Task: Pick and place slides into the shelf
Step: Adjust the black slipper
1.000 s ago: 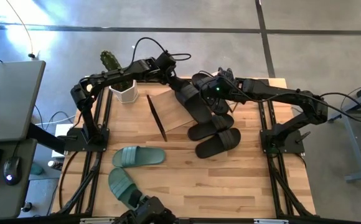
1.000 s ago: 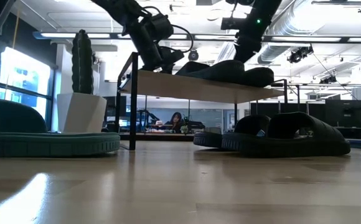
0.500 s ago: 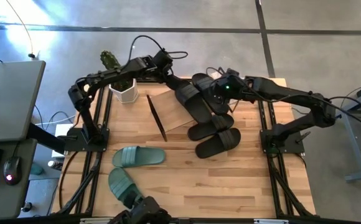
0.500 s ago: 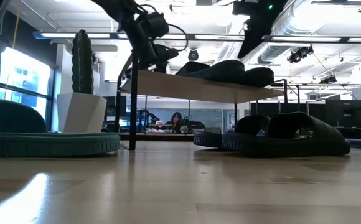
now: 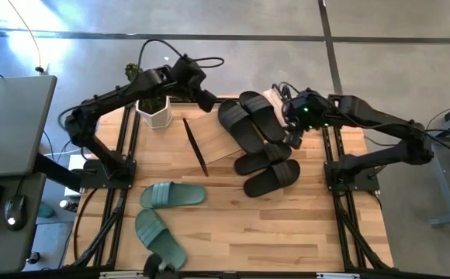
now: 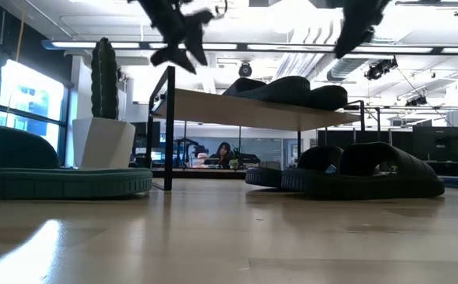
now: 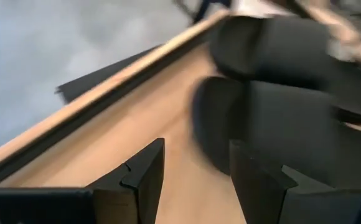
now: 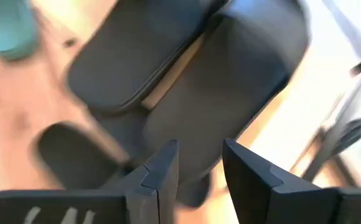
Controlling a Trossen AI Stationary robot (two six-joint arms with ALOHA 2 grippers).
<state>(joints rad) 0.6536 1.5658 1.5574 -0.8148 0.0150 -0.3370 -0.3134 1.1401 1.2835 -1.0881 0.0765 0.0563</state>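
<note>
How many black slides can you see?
4. Two black slides lie side by side on top of the shelf, at and; two lie on the table beside it, at and.

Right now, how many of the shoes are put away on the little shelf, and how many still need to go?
Two black slides lie side by side on the shelf. Nothing is in hand: the left pincer and right pincer are both open and empty, up beside that pair. Four are left on the table: two black slides by the shelf, two green slides nearer the front.
</note>
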